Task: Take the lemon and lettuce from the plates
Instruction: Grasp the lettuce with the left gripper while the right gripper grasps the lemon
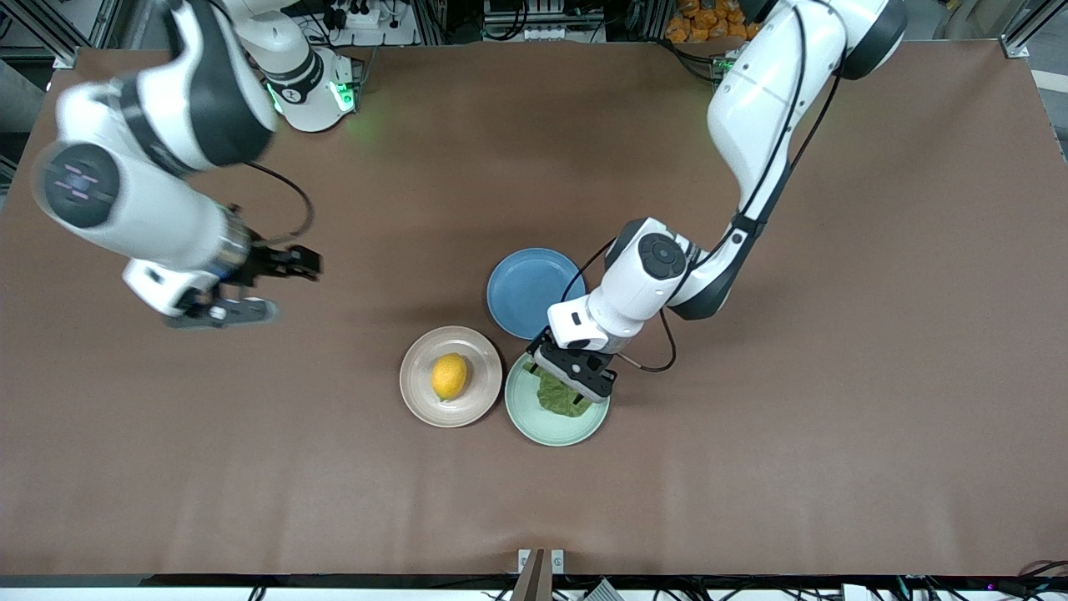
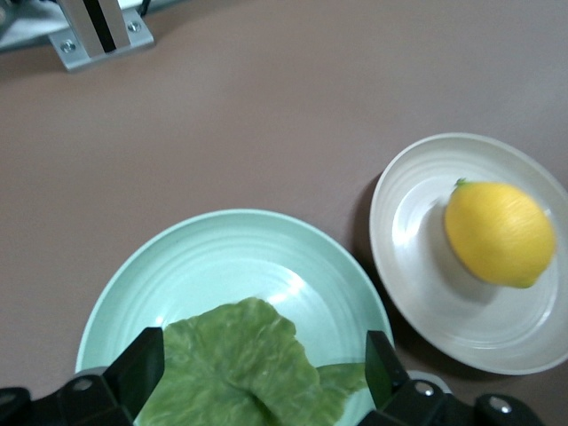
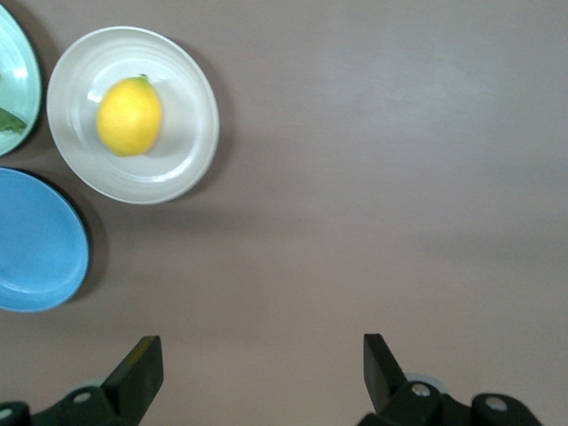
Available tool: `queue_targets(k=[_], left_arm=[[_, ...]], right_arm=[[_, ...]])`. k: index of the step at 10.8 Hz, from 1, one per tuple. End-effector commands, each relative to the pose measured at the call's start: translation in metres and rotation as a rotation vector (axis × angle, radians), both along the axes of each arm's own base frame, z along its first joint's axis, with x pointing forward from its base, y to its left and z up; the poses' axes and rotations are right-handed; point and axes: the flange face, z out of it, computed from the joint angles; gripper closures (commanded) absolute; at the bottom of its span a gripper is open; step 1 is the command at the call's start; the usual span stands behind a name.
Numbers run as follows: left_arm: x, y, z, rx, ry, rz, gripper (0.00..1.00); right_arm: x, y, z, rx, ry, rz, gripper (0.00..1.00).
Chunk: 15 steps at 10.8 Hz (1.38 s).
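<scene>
The lemon (image 1: 450, 376) lies on the beige-pink plate (image 1: 417, 392). The lettuce (image 1: 561, 398) lies on the mint green plate (image 1: 551, 430) beside it, toward the left arm's end. My left gripper (image 1: 576, 380) is open, low over the mint plate, with a finger on each side of the lettuce (image 2: 240, 364). The left wrist view shows the mint plate (image 2: 222, 257), the lemon (image 2: 499, 232) and the beige plate (image 2: 417, 266). My right gripper (image 1: 296, 290) is open and empty over bare table toward the right arm's end. Its wrist view shows the lemon (image 3: 130, 116) on its plate (image 3: 186, 151).
An empty blue plate (image 1: 526, 292) lies just farther from the front camera than the two plates, partly under the left arm's wrist; it also shows in the right wrist view (image 3: 35, 240). A brown cloth (image 1: 834, 417) covers the table.
</scene>
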Motion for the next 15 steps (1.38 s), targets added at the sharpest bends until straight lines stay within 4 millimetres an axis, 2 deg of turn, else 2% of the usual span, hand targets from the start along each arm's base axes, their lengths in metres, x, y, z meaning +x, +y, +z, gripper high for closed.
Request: queue_targets(k=[1, 3, 5, 8, 11, 15], left_arm=[[0.002, -0.003, -0.034, 0.035, -0.01, -0.031, 0.0], [-0.005, -0.006, -0.062, 0.074, -0.026, -0.057, 0.0], [-0.011, -0.011, -0.082, 0.107, -0.032, -0.075, 0.0], [-0.012, -0.011, -0.086, 0.11, -0.027, -0.073, 0.01], [-0.012, -0.011, -0.084, 0.11, -0.03, -0.074, 0.41], [-0.01, -0.01, -0.074, 0.11, -0.044, -0.081, 0.58]], right_arm=[[0.016, 0.051, -0.057, 0.042, -0.021, -0.028, 0.0], [0.019, 0.098, -0.111, 0.034, -0.052, -0.019, 0.0], [0.021, 0.125, -0.158, 0.03, -0.084, -0.019, 0.0], [0.023, 0.149, -0.208, 0.034, -0.137, -0.036, 0.0], [0.033, 0.158, -0.229, 0.03, -0.152, -0.107, 0.0], [0.043, 0.173, -0.258, 0.044, -0.192, -0.19, 0.0]])
